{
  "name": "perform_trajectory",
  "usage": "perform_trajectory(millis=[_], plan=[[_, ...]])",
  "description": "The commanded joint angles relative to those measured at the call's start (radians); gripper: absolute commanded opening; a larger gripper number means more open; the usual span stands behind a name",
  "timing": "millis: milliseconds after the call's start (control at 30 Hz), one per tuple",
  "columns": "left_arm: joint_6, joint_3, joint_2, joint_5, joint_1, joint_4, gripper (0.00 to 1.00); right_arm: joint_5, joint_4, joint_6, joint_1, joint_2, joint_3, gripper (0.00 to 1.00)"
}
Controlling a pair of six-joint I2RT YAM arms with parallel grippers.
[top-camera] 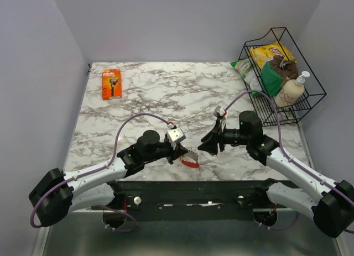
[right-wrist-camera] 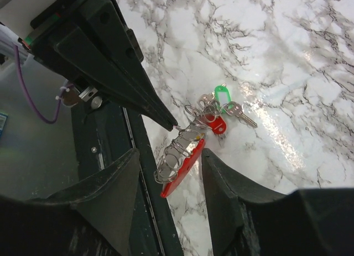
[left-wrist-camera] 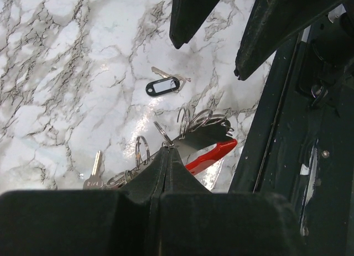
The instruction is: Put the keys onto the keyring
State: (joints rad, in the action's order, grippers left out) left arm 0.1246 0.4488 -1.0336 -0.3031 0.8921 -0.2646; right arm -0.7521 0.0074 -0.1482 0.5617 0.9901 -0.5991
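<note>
The keyring is a bunch of silvery rings on a red curved piece, with a green tag, a small red tag and a silver key. My left gripper is shut on one ring of the bunch and holds it tilted, well above the marble near the front edge. My right gripper is open, its fingers either side of the bunch's lower end without touching it. A key with a small black oblong tag lies on the marble beyond the bunch, below the right gripper's fingers.
An orange razor pack lies at the far left. A black wire basket with a chips bag and a pump bottle stands at the far right. The dark base rail runs along the near table edge.
</note>
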Motion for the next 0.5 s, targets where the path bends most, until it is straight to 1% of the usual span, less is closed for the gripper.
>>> perform_trajectory(millis=[0,167,233,300,400,467], plan=[[0.024,-0.015,-0.031,0.019,-0.002,-0.07,0.0,-0.035,0.023,0.003,0.003,0.009,0.015,0.57],[0.038,-0.012,-0.088,0.036,-0.004,-0.088,0.0,-0.018,0.008,-0.01,0.003,0.018,0.018,0.57],[0.043,-0.002,-0.117,0.054,-0.004,-0.091,0.0,0.026,-0.004,-0.016,0.003,0.021,0.015,0.57],[0.05,0.016,-0.155,0.11,-0.007,-0.085,0.0,0.1,-0.044,-0.031,0.003,0.031,0.01,0.57],[0.075,0.051,-0.227,0.162,-0.025,-0.07,0.0,0.172,-0.084,-0.053,0.003,0.051,0.004,0.57],[0.086,0.095,-0.275,0.17,-0.053,-0.039,0.0,0.201,-0.102,-0.074,0.003,0.074,0.004,0.57]])
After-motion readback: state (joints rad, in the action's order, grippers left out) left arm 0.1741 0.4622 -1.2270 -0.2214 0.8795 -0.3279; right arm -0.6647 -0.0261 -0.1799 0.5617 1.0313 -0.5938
